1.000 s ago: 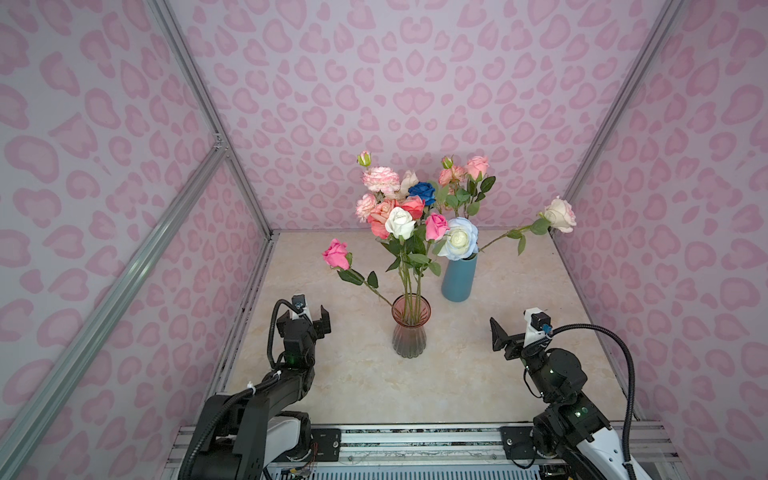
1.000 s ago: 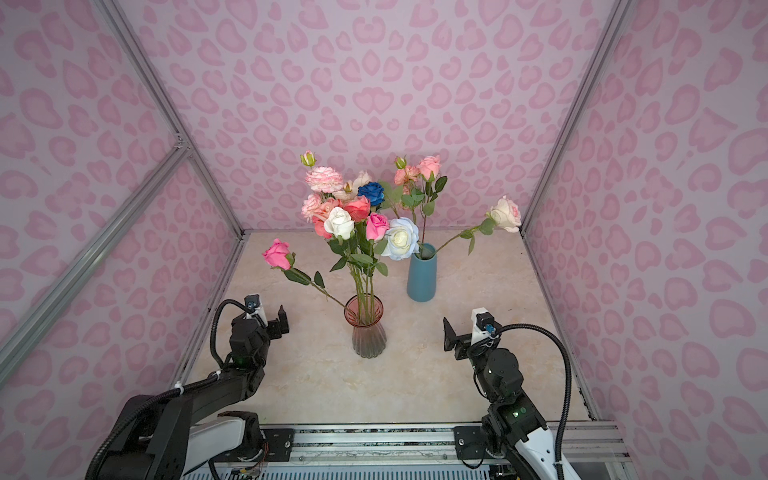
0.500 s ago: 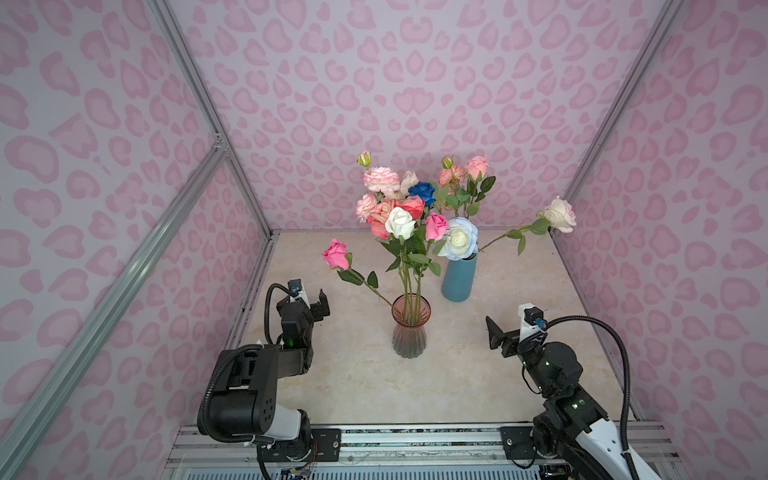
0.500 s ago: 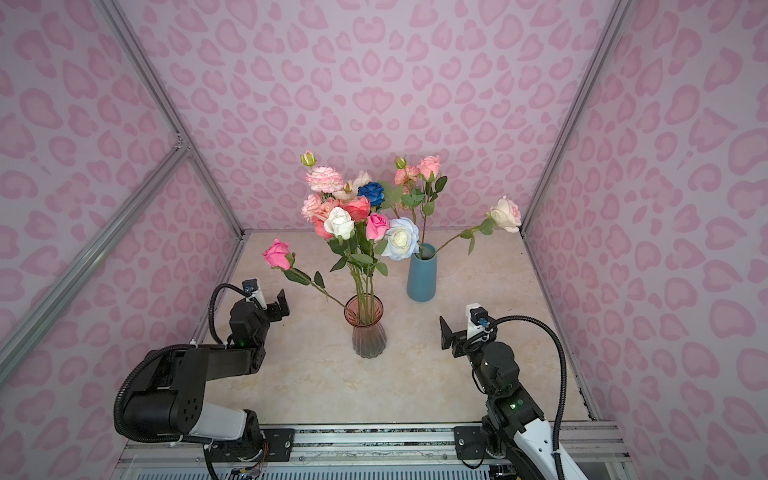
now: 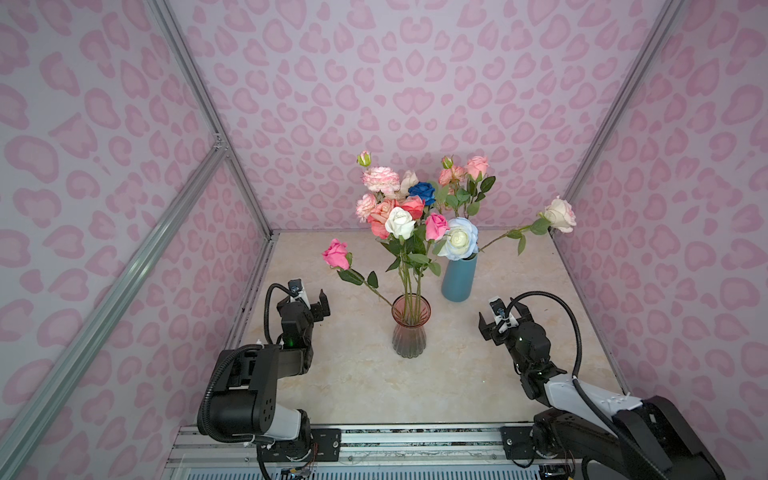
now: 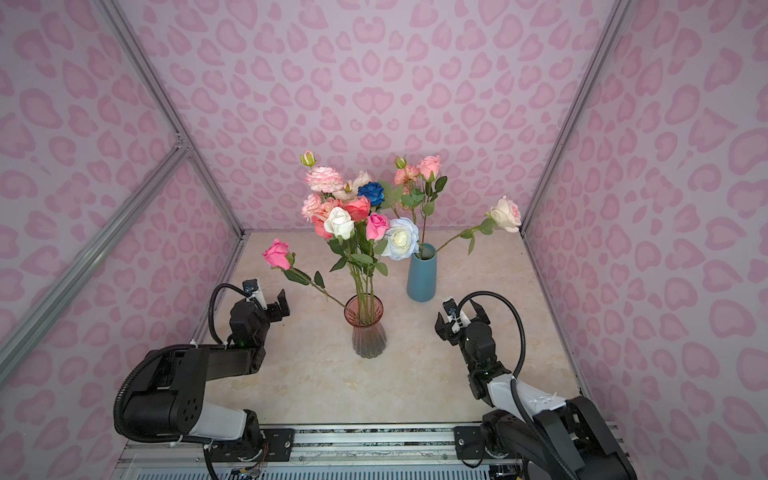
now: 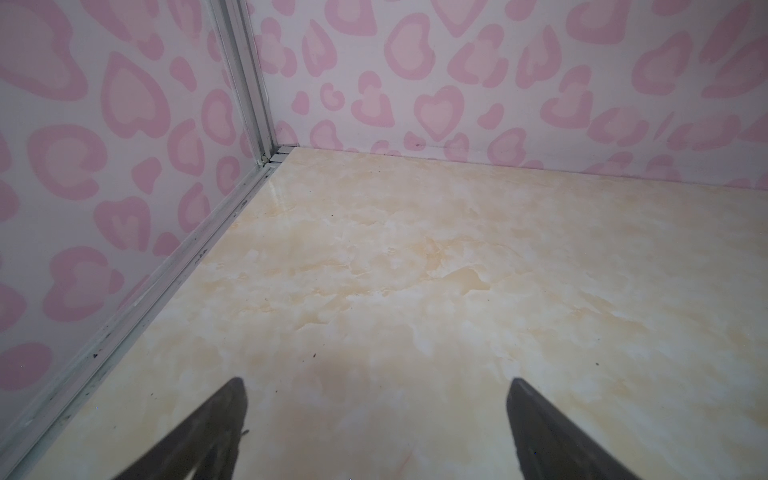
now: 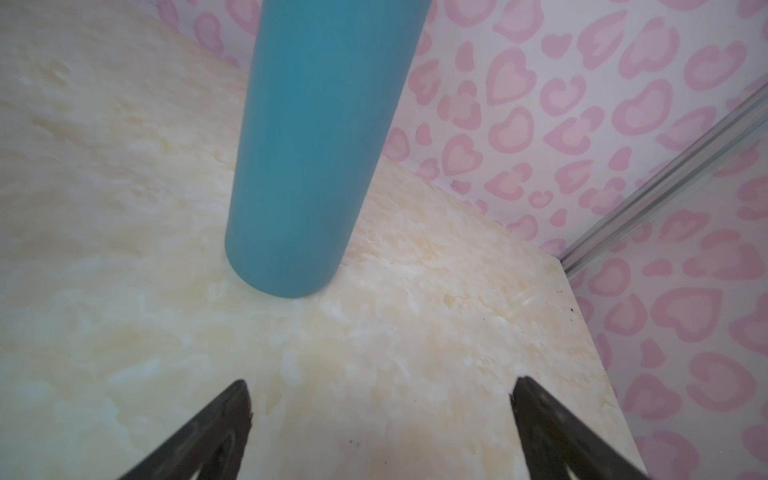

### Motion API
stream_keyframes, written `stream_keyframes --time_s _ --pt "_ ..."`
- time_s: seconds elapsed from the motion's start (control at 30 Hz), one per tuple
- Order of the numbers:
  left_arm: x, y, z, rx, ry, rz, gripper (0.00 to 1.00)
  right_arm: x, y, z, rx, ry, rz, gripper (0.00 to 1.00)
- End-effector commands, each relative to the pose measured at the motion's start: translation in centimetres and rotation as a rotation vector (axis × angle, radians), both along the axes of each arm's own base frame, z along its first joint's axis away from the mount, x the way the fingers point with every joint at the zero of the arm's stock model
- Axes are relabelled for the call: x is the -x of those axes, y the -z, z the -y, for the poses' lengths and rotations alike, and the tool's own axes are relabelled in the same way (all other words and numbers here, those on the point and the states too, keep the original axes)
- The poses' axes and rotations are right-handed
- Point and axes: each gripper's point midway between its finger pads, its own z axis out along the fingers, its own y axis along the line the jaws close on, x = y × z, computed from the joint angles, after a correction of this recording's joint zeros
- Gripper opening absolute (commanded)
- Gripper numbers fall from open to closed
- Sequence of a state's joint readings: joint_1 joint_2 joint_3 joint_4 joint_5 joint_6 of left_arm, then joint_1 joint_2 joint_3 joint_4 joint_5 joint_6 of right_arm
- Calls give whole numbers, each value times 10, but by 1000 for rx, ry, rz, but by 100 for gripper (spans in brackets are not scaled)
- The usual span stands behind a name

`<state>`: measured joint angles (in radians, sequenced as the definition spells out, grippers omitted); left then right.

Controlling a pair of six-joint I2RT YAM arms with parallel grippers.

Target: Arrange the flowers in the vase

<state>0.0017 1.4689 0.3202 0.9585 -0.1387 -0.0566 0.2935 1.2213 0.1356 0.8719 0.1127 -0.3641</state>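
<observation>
Most of the flowers (image 5: 399, 216) (image 6: 338, 216) stand bunched in a ribbed pink glass vase (image 5: 409, 332) (image 6: 368, 332) at the table's middle. One pink rose (image 5: 336, 254) leans out of it to the left. A blue vase (image 5: 458, 278) (image 6: 421, 278) (image 8: 307, 166) behind it holds a pale blue-white rose (image 5: 459, 239), a cream rose (image 5: 560, 214) leaning right, and pink blooms. My left gripper (image 5: 311, 301) (image 6: 270, 303) (image 7: 376, 386) hangs open and empty left of the glass vase. My right gripper (image 5: 503, 318) (image 6: 460, 318) (image 8: 380, 386) is open and empty, facing the blue vase's base.
Pink heart-patterned walls close in the marble table (image 5: 457, 374) on the left, back and right, with aluminium rails (image 7: 249, 83) at the corners. The left arm's big elbow joint (image 5: 245, 390) stands over the front left edge.
The left arm has folded, its elbow rising at the front, and its gripper has shifted slightly towards the back. The right gripper has edged left and towards the blue vase.
</observation>
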Motion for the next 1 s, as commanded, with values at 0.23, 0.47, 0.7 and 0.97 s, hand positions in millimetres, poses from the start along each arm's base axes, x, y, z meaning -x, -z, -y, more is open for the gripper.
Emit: stream_keyframes --time_s 0.23,0.47,0.7,0.97 --pt "-3 -6 -1 1 -3 23 98 -32 -17 27 -103 170 45 100" --pt "-4 -6 -1 1 -4 23 98 -25 -24 64 -293 298 174 100" --pt "-3 -6 0 2 -3 23 98 -58 4 96 -338 470 43 100" --pt "-3 -6 -1 2 -3 24 98 -60 5 101 -371 460 37 100"
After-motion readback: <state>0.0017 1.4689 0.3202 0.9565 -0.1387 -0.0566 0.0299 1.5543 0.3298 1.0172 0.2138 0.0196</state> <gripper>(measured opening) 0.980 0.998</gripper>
